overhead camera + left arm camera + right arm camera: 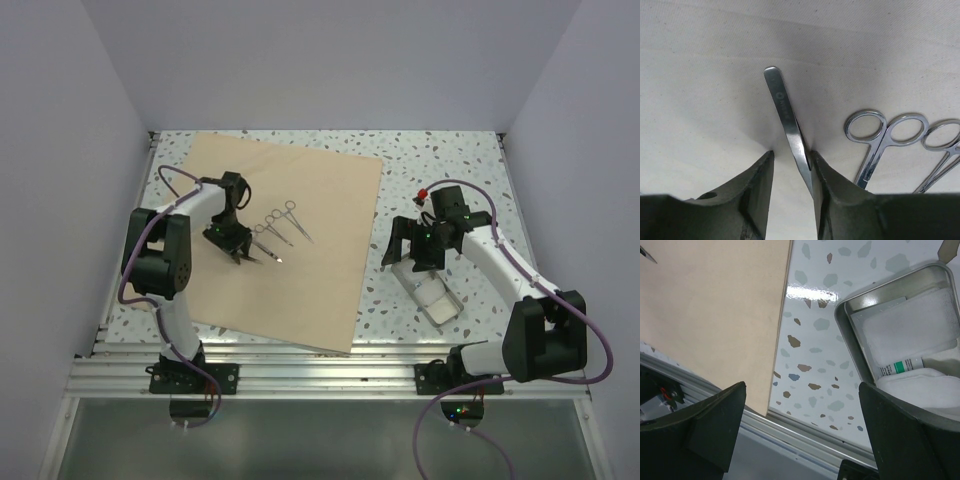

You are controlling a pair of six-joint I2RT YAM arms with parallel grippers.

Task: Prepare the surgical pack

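Tan, paper-like surgical pack (320,200) lies unfolded as 1 wide flat sheet directly under the left gripper (792,155), well off to the side of the right gripper (802,387); nothing wrapped yet, by my reading.

Left gripper: jaws partly apart; steel tweezers (782,100) stand between them, leaning on 1 finger (835,190) with a clear gap to the other; not clamped. Right gripper: jaws wide, holding nothing; metal tray (840,315) sits below it, toward 1 finger.

Risks, judged:
- tweezers sit off-centre in the jaws, so a squeeze could shove or twist them instead of seating them;
- polished steel on hard dark pads may slip;
- fingertips this close to the sheet could snag it, creasing or dragging it and shifting the 2 ring-handled instruments (875,145) just beside the gripper.

Materials:
- wrap matte, faintly fibrous, straight-cut edges;
- tweezers flat, narrow, rounded at the far end, mirror finish with a small round stamp;
- ring handles bright chrome, oval loops;
- tray thin shiny metal with rounded corners, holding white gauze-like pads (910,330) and a small tube (900,367) with a green band;
- surface (815,325) glossy white, speckled grey and brown.
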